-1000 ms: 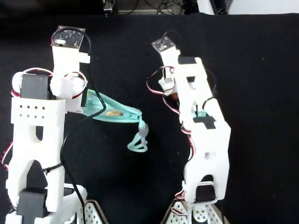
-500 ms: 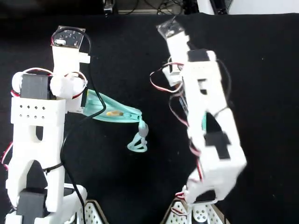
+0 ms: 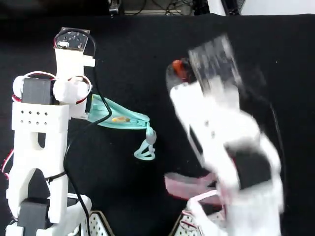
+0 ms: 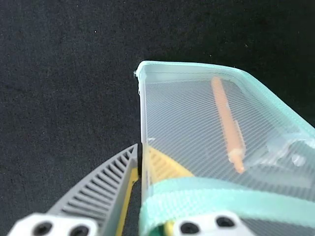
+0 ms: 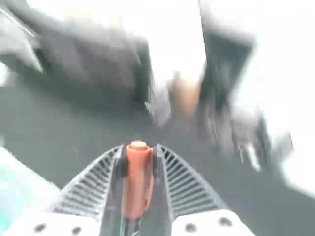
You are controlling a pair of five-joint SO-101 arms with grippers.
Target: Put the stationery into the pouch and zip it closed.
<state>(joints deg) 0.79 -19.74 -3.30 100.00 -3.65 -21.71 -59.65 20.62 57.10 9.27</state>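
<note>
A clear pouch (image 3: 118, 118) with mint-green trim is held up off the black table, its green loop (image 3: 145, 150) trailing toward the front. My left gripper (image 4: 140, 169) is shut on the pouch's (image 4: 211, 132) edge, and an orange pen (image 4: 227, 123) lies inside it. My right gripper (image 5: 138, 162) is shut on an orange-red pen (image 5: 136, 184), held upright between the fingers. In the high view the right arm is lifted and blurred to the right of the pouch, with the orange-red pen tip (image 3: 179, 69) at its far end.
The black tablecloth (image 3: 275, 59) covers the whole work surface. Cables and equipment sit beyond its far edge (image 3: 157, 7). The arm bases (image 3: 98, 223) stand at the near edge.
The right arm has swung up, lifting off the table with the orange-red pen in its gripper. The left arm and the pouch have not moved.
</note>
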